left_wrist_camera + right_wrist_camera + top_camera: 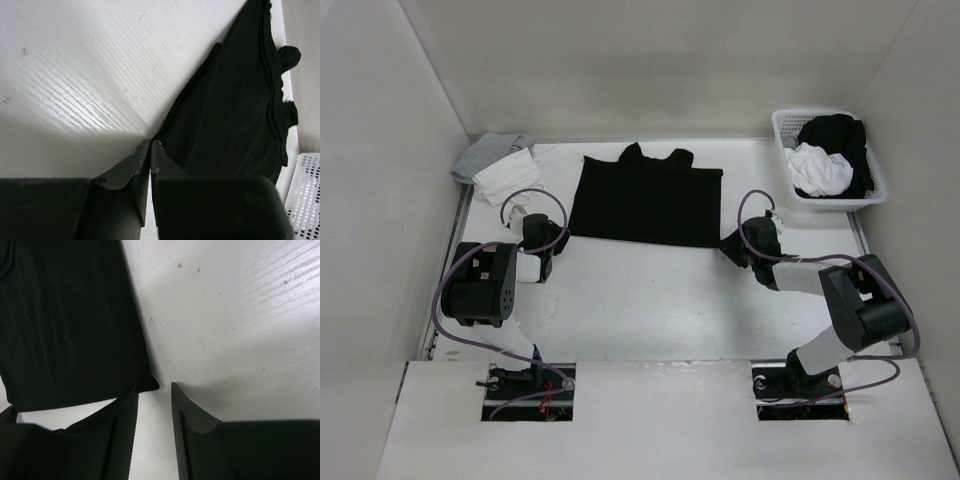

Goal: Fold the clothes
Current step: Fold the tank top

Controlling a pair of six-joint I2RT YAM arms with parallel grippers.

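Note:
The clothes [645,200], a plain black shirt, lie spread flat at the back middle of the white table. My left gripper [558,240] sits low at the shirt's near left corner. In the left wrist view the shirt [235,110] runs down to the tips of the left gripper [150,142], which is shut with that corner pinched at its tips. My right gripper [730,248] is at the near right corner. In the right wrist view the right gripper [152,387] is open, and the shirt [70,320] ends in a corner just ahead of its left finger.
A white basket [786,150] with black and white laundry stands at the back right; its mesh [307,195] shows in the left wrist view. A light grey cloth [485,155] and a folded white cloth [508,175] lie at the back left. White walls enclose the table.

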